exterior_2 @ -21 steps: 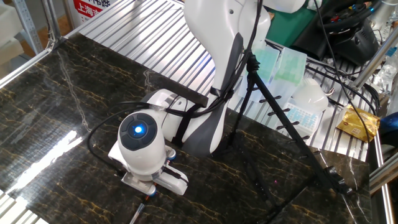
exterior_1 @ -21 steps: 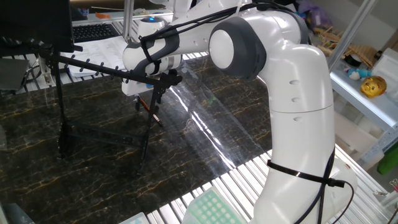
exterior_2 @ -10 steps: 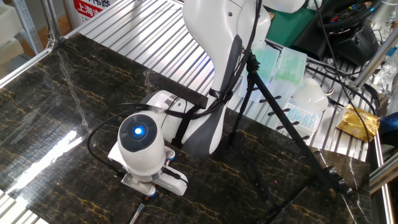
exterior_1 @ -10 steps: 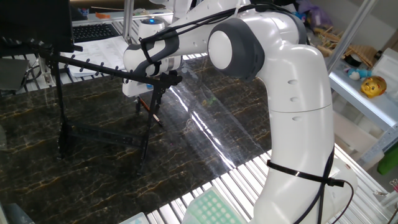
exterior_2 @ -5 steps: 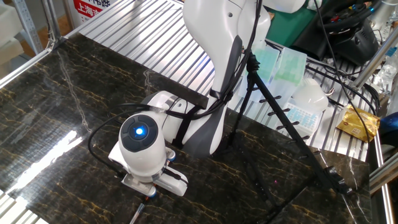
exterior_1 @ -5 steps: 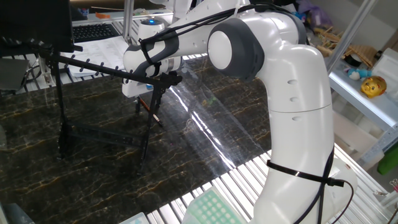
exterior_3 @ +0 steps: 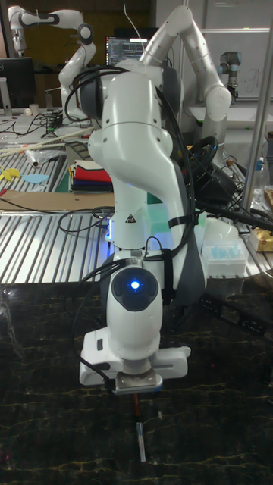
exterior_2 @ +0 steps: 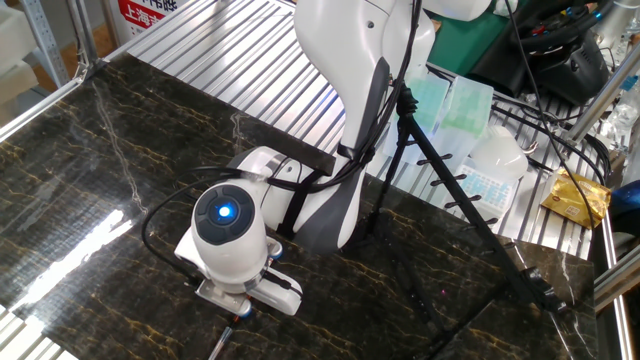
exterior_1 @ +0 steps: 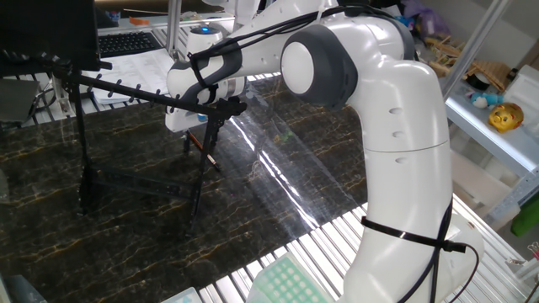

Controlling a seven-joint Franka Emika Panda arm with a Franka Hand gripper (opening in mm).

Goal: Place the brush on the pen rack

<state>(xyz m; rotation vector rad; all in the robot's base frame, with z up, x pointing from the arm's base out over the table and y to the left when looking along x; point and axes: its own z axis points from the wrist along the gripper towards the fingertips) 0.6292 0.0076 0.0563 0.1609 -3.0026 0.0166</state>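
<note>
The brush (exterior_1: 205, 150) is being seen against the dark marbled desk (exterior_1: 278, 194), its red-orange section nearest the gripper and its dark shaft pointing away. In the tall fixed view the brush (exterior_3: 139, 432) is being shown below the gripper (exterior_3: 136, 392), with its pale lower tip pointing away from the gripper; whether the tip is touching the desk cannot be told. The fingers are being kept open around the upper end of the brush, though the fingers themselves are largely being hidden by the wrist in every view.

The rack (exterior_1: 109, 88) is being seen standing on the desk, its long pegged top bar running from the left edge of one fixed view toward the gripper (exterior_1: 200, 135), with its legs and low crossbar beneath. The brush is being seen just beside the near leg of the rack, below the top bar and not resting on any peg. In the other fixed view the rack (exterior_2: 455, 190) is being shown to the right of the arm, and only a sliver of the brush (exterior_2: 224, 337) is being shown under the wrist.
</note>
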